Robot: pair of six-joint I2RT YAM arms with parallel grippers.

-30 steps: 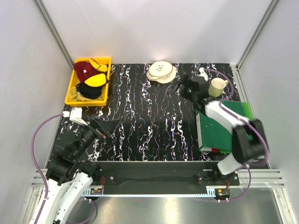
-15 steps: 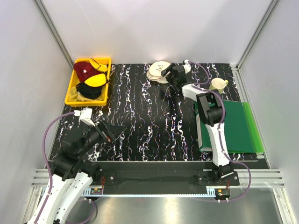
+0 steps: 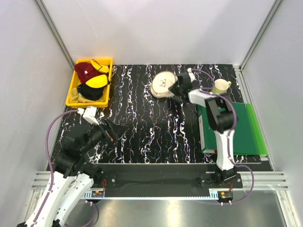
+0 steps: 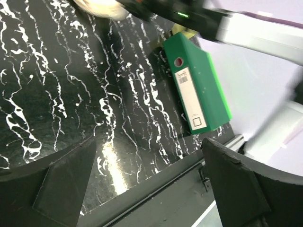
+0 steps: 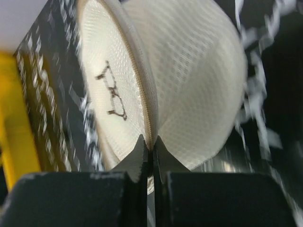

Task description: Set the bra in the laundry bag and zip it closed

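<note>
The laundry bag (image 3: 163,85), a cream-white mesh pouch with a small dark bra drawing, lies at the table's back middle. In the right wrist view the laundry bag (image 5: 189,71) stands tilted on edge, both domes showing. My right gripper (image 3: 176,88) (image 5: 152,151) is shut on the bag's zip seam at its rim. The bra (image 3: 79,98) shows as a mustard-yellow piece at the near left of the yellow bin (image 3: 71,90), partly under a black garment. My left gripper (image 3: 111,130) (image 4: 147,146) hangs open over the near left of the table, holding nothing.
The bin also holds a dark red garment (image 3: 84,71) and a bright yellow one with black trim (image 3: 97,80). A green binder (image 3: 236,127) (image 4: 196,85) lies at the right. A pale yellow mug (image 3: 219,86) stands behind it. Grey walls close in three sides.
My right arm swung from the mug side over to the laundry bag and its jaws shut on the rim; the bag shifted nearer and tipped up. My left arm sank a little.
</note>
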